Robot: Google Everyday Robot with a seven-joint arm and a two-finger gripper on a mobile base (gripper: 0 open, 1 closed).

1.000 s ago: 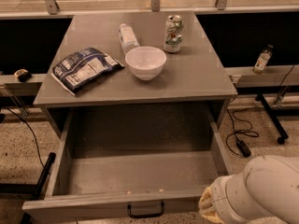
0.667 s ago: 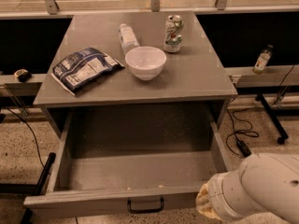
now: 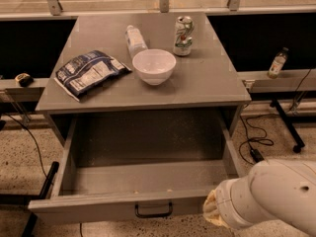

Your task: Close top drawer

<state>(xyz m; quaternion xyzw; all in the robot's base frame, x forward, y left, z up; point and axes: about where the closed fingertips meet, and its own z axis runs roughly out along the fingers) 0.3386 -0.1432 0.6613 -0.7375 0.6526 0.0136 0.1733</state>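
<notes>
The top drawer point(image 3: 148, 179) of the grey cabinet stands pulled far out and is empty inside. Its flat grey front panel point(image 3: 98, 210) faces me at the bottom, with a small black bar handle point(image 3: 153, 211) at its centre. My gripper point(image 3: 211, 212) is at the end of the white arm at the bottom right. It is right at the right end of the drawer's front panel, and the arm hides most of it.
On the cabinet top point(image 3: 207, 78) are a white bowl point(image 3: 154, 66), a dark chip bag point(image 3: 90, 73), a lying plastic bottle point(image 3: 134, 39) and a can point(image 3: 183, 35). Cables point(image 3: 254, 144) and a stand leg point(image 3: 286, 127) are on the floor at right. A small bottle point(image 3: 277, 63) stands on the right ledge.
The arm has moved a little left and in against the drawer front. The drawer front has slid slightly inward toward the cabinet.
</notes>
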